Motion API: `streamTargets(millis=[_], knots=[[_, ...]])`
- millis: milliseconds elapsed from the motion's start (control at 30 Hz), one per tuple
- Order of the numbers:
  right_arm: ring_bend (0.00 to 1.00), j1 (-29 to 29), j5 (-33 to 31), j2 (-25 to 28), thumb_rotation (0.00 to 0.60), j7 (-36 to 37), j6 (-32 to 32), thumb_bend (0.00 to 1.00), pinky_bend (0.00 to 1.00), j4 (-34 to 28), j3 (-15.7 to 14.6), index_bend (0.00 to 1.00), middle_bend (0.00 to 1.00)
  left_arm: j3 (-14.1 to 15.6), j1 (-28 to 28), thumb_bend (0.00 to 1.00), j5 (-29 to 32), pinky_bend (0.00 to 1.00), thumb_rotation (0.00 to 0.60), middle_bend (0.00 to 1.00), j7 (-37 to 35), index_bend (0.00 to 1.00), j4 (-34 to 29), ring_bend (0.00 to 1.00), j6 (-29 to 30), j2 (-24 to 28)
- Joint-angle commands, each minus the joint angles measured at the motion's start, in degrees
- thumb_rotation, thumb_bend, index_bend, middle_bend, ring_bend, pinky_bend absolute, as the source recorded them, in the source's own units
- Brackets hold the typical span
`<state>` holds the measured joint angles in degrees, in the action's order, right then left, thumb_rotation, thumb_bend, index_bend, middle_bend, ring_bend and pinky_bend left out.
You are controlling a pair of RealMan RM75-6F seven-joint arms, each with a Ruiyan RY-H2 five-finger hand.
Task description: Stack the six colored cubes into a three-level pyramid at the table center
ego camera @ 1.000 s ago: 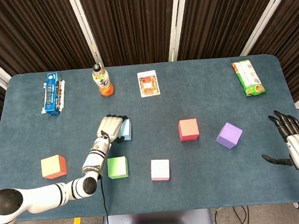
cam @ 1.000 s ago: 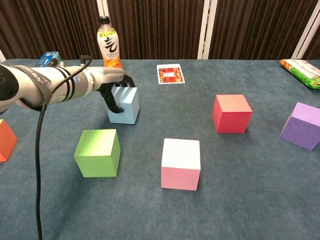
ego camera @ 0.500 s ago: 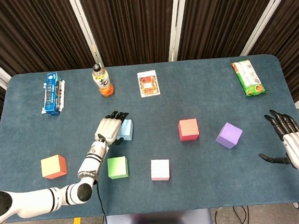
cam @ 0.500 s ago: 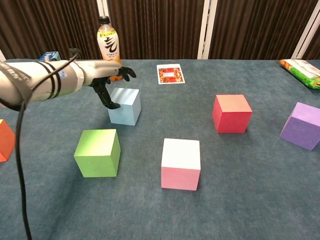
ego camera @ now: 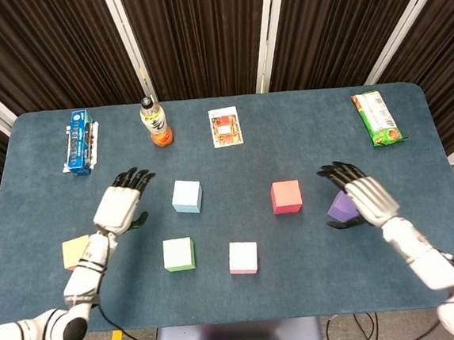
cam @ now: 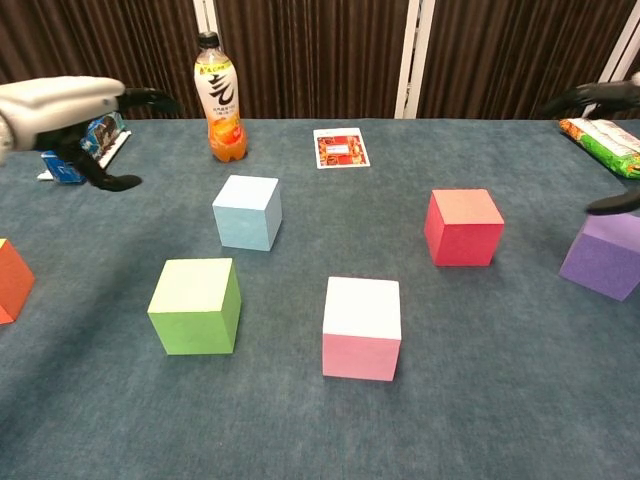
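Six cubes lie apart on the blue table. The light blue cube (ego camera: 187,196) (cam: 247,211) sits left of centre, the green cube (ego camera: 178,254) (cam: 196,305) and the pink cube (ego camera: 243,258) (cam: 362,327) nearer the front, the red cube (ego camera: 287,196) (cam: 463,226) right of centre. An orange cube (ego camera: 75,250) (cam: 12,280) lies at the left, partly behind my left arm. My left hand (ego camera: 119,206) (cam: 62,108) hovers open, left of the light blue cube. My right hand (ego camera: 361,194) (cam: 600,96) hovers open over the purple cube (ego camera: 341,205) (cam: 606,251).
Along the far side stand an orange drink bottle (ego camera: 155,122) (cam: 220,98), a blue snack box (ego camera: 80,141), a small printed card (ego camera: 226,127) (cam: 341,147) and a green snack bag (ego camera: 378,118) (cam: 602,133).
My left hand has let go of the light blue cube and drawn back to the left. My right hand has swung in from the right table edge to above the purple cube.
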<state>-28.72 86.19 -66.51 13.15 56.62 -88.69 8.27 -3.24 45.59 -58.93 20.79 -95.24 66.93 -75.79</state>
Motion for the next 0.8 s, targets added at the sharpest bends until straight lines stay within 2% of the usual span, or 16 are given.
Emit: streamTargets(millis=[33,300,533,800], knots=[[0.11,-4.7,-5.6,-4.4,0.600,-4.2,-6.1,0.20,0.21,2.2,2.1,0.25,0.20,1.0,-1.8,0.35,-2.1,0.12,0.600,0.10,-2.5,0.12,-1.4,0.02,0.1,2.1],[0.11,-10.6,-13.7,-12.1,0.600,-12.0,-12.9,0.21,0.21,10.5,3.4,0.26,0.20,0.5,-4.6,0.35,-5.2,0.12,0.600,0.10,-4.3,0.12,-1.9,0.02,0.9,3.0],[0.11,-12.9,-17.4,-16.0,0.600,-16.4,-14.9,0.24,0.21,15.2,2.9,0.29,0.20,-0.1,-5.8,0.34,-6.4,0.12,0.600,0.09,-5.0,0.12,-2.5,0.02,-0.2,3.4],[0.11,-14.7,-22.3,-20.5,0.600,-20.1,-15.8,0.29,0.21,19.4,3.1,0.46,0.20,-0.9,-6.4,0.34,-7.9,0.12,0.600,0.08,-4.7,0.12,-2.8,0.02,-1.1,3.6]])
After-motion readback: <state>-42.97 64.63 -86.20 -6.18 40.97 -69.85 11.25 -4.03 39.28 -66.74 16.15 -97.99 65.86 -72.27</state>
